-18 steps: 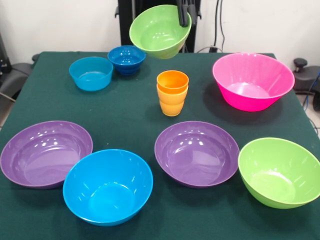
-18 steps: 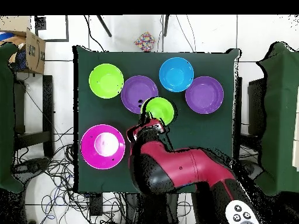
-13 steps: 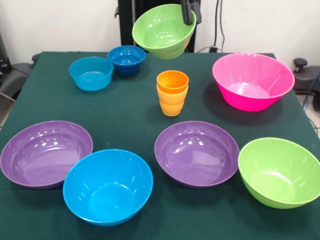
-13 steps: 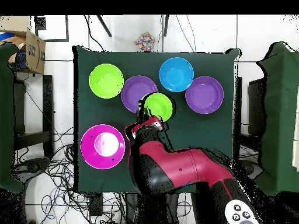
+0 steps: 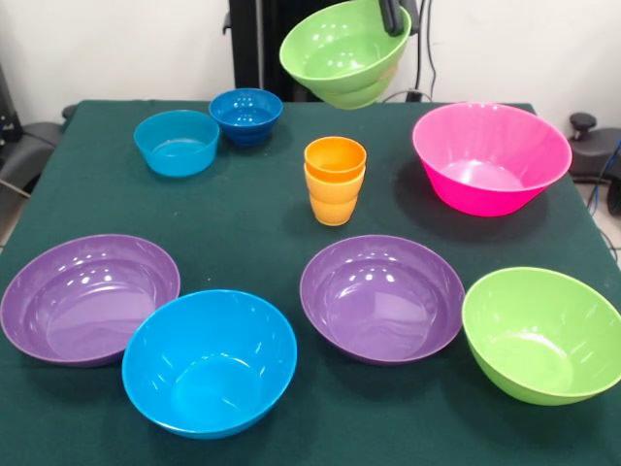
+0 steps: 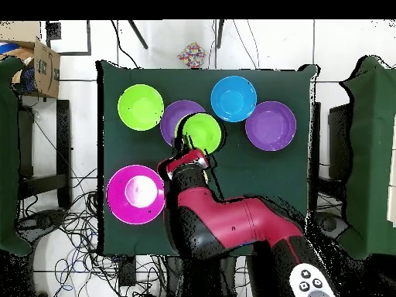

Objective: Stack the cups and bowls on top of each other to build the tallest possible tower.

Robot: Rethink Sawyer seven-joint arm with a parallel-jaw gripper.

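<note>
A small green bowl [image 5: 342,53] hangs high above the table's far side, tilted slightly, with my gripper [image 5: 393,17] shut on its right rim. In the overhead view this green bowl [image 6: 202,131] overlaps a purple bowl [image 6: 176,116], with the gripper [image 6: 189,148] at its lower edge. Two orange cups [image 5: 335,181] stand nested at mid table, below and slightly left of the lifted bowl. The light blue small bowl [image 5: 177,143] and the dark blue small bowl [image 5: 245,116] sit at the far left. The arm hides the cups and both small blue bowls in the overhead view.
Large bowls ring the cups: pink [image 5: 490,157] at right, purple [image 5: 89,297] and blue [image 5: 209,362] at near left, purple [image 5: 381,297] at near middle, green [image 5: 543,334] at near right. A cardboard box [image 6: 35,68] lies off the table.
The gripper has carried the green bowl to the right and slightly higher in the front view, and the bowl has levelled out. Everything on the table stayed put.
</note>
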